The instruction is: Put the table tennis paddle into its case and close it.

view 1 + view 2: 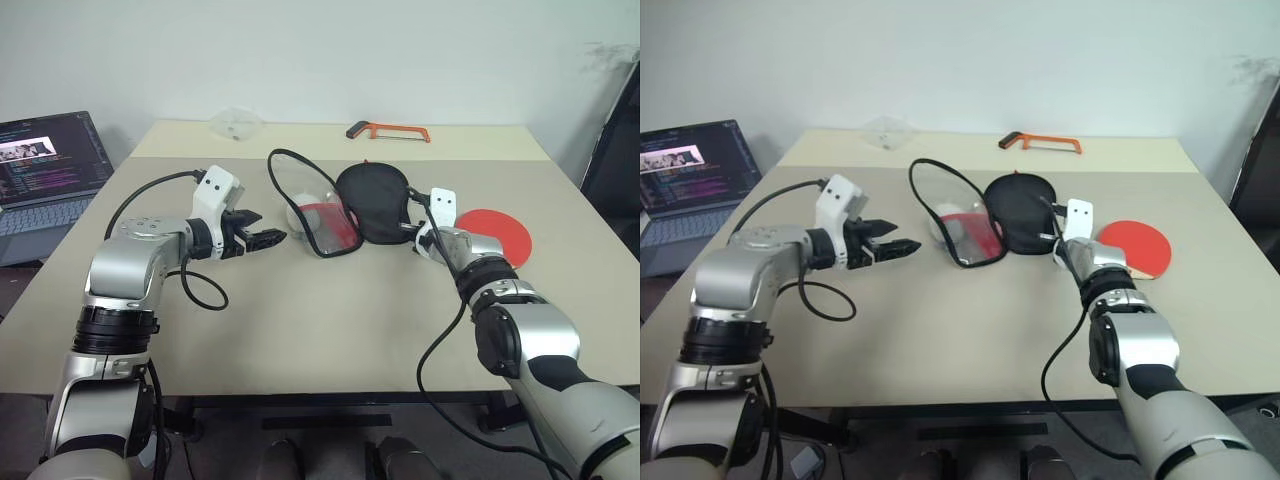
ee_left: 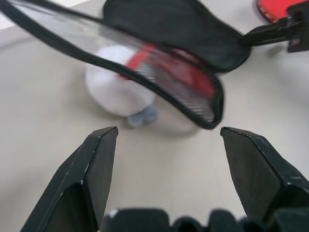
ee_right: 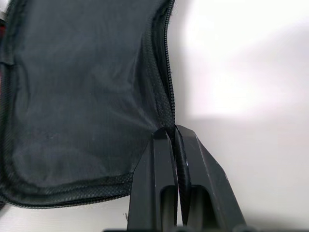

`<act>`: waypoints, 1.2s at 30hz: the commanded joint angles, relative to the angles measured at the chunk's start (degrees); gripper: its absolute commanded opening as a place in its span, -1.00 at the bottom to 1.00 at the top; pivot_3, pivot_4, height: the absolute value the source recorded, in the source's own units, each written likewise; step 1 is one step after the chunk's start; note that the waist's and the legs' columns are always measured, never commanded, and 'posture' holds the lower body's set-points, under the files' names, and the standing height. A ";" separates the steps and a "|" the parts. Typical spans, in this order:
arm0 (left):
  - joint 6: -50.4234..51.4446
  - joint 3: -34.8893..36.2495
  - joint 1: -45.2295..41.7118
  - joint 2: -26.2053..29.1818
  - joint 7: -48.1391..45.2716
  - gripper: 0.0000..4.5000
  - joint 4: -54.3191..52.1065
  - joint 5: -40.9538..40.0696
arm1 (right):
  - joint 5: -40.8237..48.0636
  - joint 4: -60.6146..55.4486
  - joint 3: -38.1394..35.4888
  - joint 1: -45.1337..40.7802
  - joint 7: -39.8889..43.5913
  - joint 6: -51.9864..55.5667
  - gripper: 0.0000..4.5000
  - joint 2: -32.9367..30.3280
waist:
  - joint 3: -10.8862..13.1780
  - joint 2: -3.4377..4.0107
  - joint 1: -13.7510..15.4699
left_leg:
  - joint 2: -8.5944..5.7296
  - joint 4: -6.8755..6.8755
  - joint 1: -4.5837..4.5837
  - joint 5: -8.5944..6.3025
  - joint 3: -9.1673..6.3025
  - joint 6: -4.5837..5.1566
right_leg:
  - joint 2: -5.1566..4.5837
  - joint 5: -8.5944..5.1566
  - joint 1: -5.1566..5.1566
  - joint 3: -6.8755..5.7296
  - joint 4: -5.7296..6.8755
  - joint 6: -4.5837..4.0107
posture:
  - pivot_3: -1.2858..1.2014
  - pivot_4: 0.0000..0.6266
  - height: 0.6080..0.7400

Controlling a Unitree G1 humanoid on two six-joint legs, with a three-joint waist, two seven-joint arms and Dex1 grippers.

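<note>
On the beige table [image 1: 300,330], the case [image 1: 372,203] is seen lying open, its mesh-and-red flap [image 1: 318,210] raised. Its right edge is met by the right gripper [image 1: 415,232]. The paddle [image 1: 496,233] lies just right of that gripper. The left gripper [image 1: 262,238] is held spread, left of the case. A laptop [image 1: 45,180] and an orange hacksaw [image 1: 390,131] are also seen.

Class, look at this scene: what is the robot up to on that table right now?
The robot is working on a paddle case lying unzipped on the table. Its right hand is shut on the edge of the case's black half, by the zip. Its left hand hovers open near the case's red mesh flap. The table tennis paddle lies outside the case, beside the right arm.
</note>
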 commanded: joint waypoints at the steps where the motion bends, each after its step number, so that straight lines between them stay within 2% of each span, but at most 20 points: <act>1: -1.50 -0.20 -1.78 0.20 0.21 0.66 -0.80 -0.02 | -0.47 -5.50 0.81 1.46 0.77 3.34 -0.99 -1.24 | 0.00 0.00 -0.01 | 0.00 -0.01 0.00 0.00 0.00 0.00 | 0.00 0.00 0.00 0.00 0.01 0.00 | 0.03 -0.52 1.00; 16: -2.03 -0.99 -2.20 0.14 0.09 0.66 -0.49 -0.18 | 1.17 -39.83 3.44 18.02 3.13 27.34 -0.99 -3.61 | 0.00 -0.01 0.30 | 0.00 -0.01 0.00 0.00 -0.03 0.00 | 0.00 -0.06 0.02 -0.04 0.00 -0.01 | 0.03 -0.52 1.00; 28: -3.54 -2.34 -4.16 -0.80 -0.13 0.66 2.42 0.49 | 1.30 -42.75 4.53 18.97 5.36 28.90 -0.99 -2.59 | -0.01 -0.01 0.18 | 0.00 -0.02 0.00 0.00 -0.02 0.00 | 0.00 -0.07 0.01 -0.03 -0.01 -0.01 | 0.03 -0.52 1.00; 31: -3.95 -2.65 -4.64 -0.90 -0.25 0.66 3.02 0.56 | 1.01 -44.11 4.23 18.90 5.19 29.50 -0.68 -3.27 | -0.01 -0.01 0.17 | 0.01 -0.02 0.00 0.00 -0.02 0.00 | 0.01 -0.07 0.01 -0.03 0.00 -0.01 | 0.03 -0.52 1.00; 36: -5.17 -3.51 -5.70 -1.56 -0.88 0.66 4.73 0.51 | 1.61 -53.14 3.20 18.49 5.21 35.15 0.09 -5.67 | 0.00 0.00 0.29 | -0.01 -0.02 -0.02 0.00 -0.01 0.00 | 0.00 -0.07 -0.01 -0.02 0.00 -0.01 | 0.03 -0.52 1.00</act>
